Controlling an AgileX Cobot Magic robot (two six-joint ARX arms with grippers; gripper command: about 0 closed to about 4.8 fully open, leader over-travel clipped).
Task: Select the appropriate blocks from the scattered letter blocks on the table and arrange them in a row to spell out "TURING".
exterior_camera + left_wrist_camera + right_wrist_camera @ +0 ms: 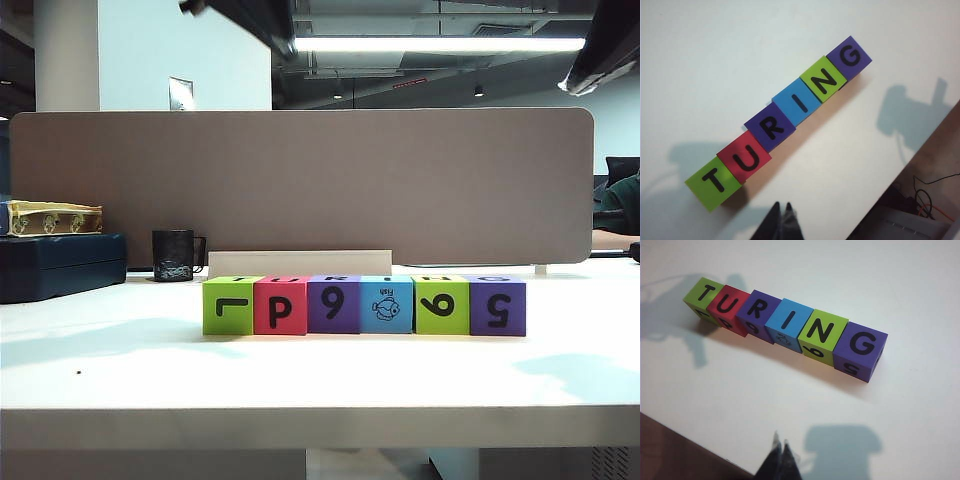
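Note:
Several letter blocks stand touching in one straight row on the white table. From above their tops read T, U, R, I, N, G. In the exterior view the row runs from a lime green block to a purple block. My left gripper hangs shut and empty above the table, off the T end. My right gripper is shut and empty too, well clear of the purple G block.
A brown-grey divider panel closes off the back. A black mug and a dark case with a golden box on it sit at the back left. Cables lie past the table's edge.

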